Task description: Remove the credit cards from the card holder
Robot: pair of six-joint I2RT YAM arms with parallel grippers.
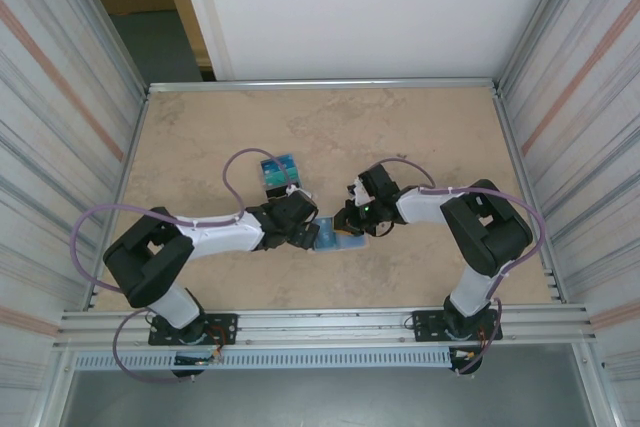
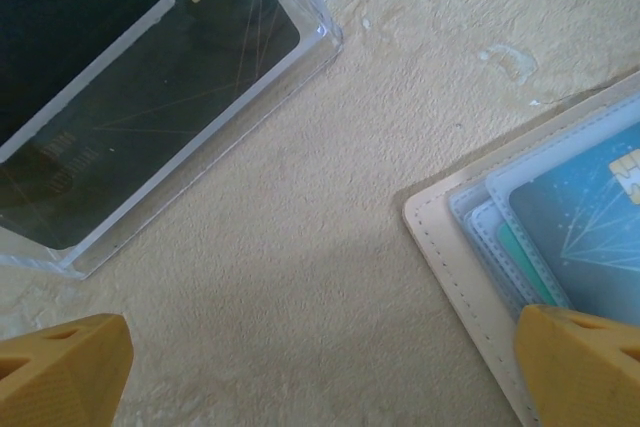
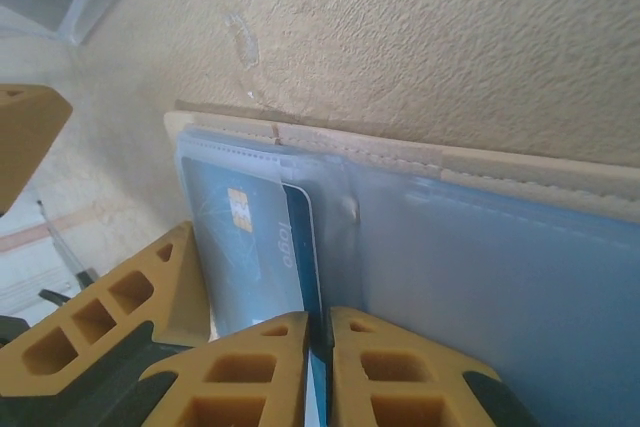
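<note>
The beige card holder (image 3: pixel 400 152) lies open and flat on the table, pale blue lining up; it also shows between the two arms (image 1: pixel 338 240). A blue credit card (image 3: pixel 250 247) with a gold chip sticks partly out of its pocket. My right gripper (image 3: pixel 320 347) is shut on that card's edge, and it sits at the holder's middle. My left gripper (image 2: pixel 320 377) is open, spanning bare table. Its right finger (image 2: pixel 585 367) overlaps the holder's corner (image 2: pixel 455 237). The blue card (image 2: pixel 590 207) and a teal edge under it show there.
A clear plastic case (image 2: pixel 250 97) holding a dark card lies just left of the holder and reaches under the left wrist. A small box of blue cards (image 1: pixel 280 172) stands behind the left gripper. Metal rails and corrugated walls bound the beige table (image 1: pixel 400 137).
</note>
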